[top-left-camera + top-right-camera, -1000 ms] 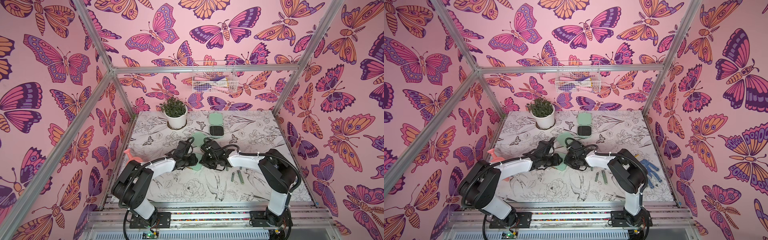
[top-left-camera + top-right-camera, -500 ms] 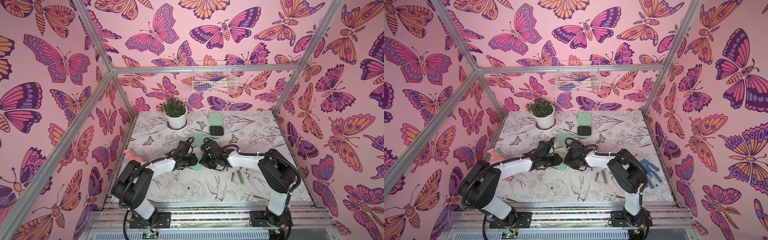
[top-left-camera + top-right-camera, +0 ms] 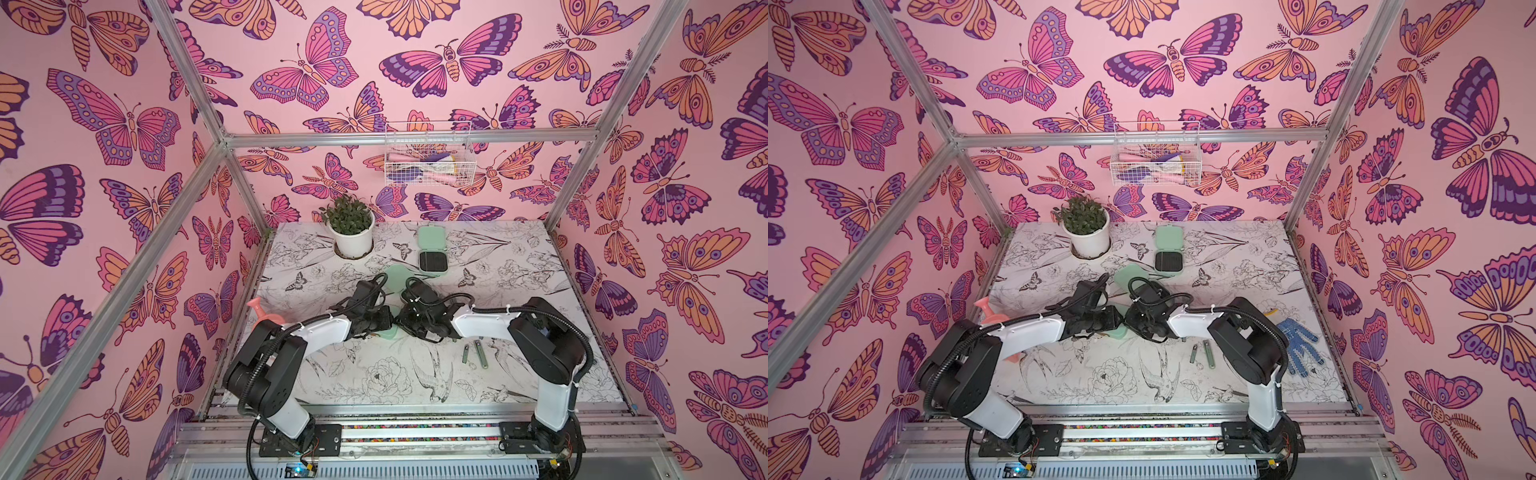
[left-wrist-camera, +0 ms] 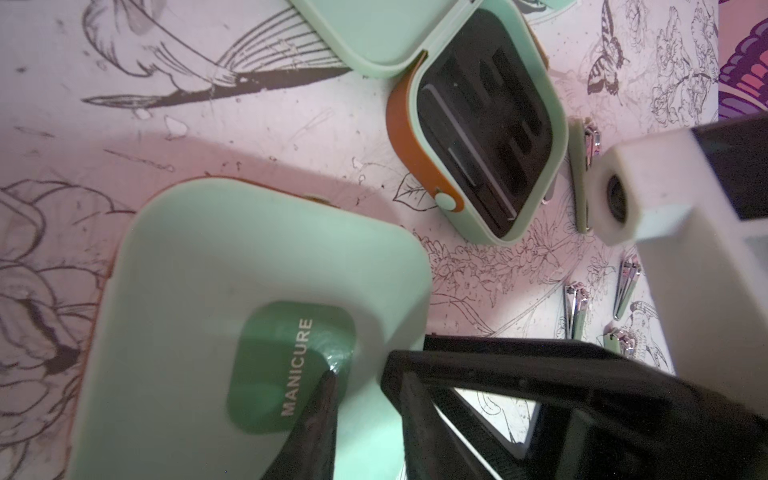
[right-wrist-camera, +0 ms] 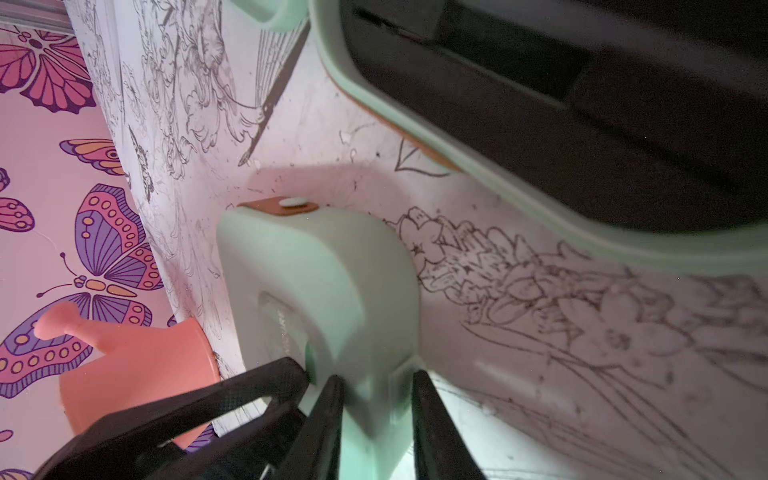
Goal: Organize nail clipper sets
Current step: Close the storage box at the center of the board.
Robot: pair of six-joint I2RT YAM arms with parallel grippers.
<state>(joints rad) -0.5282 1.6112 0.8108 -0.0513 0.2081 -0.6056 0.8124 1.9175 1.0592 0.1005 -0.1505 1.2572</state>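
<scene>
– Manicure case [image 4: 249, 291], the closed mint-green one: where is it placed?

– It is placed at the middle of the table [image 3: 374, 386], under the two wrists where the arms meet; in both top views only a sliver of it is seen.

– How are the grippers set?

– The left gripper [image 4: 328, 386] is partly open with nothing held; its tip is pressed on the dark green label [image 4: 257, 365] marked "MANICURE"; the right gripper [image 5: 382, 415] is clamped partway on the case's edge, one finger on each face; whether the case lies flat cannot be told.

– What else of the sets is seen?

– An open case [image 4: 482, 137], with black slotted interior and orange strap, is laid just beside the closed one, its lid flat on the table; a second open case [image 3: 432, 253] is set towards the back, near the potted plant [image 3: 351, 226]; several nail clippers [image 4: 575, 311] are scattered beside the nearer open case; two more nail clippers [image 3: 482, 353] are laid by the right arm; a pink watering can [image 3: 266, 316] is stood at the left edge; a blue dotted glove [image 3: 1300, 345] is laid at the right edge.
</scene>
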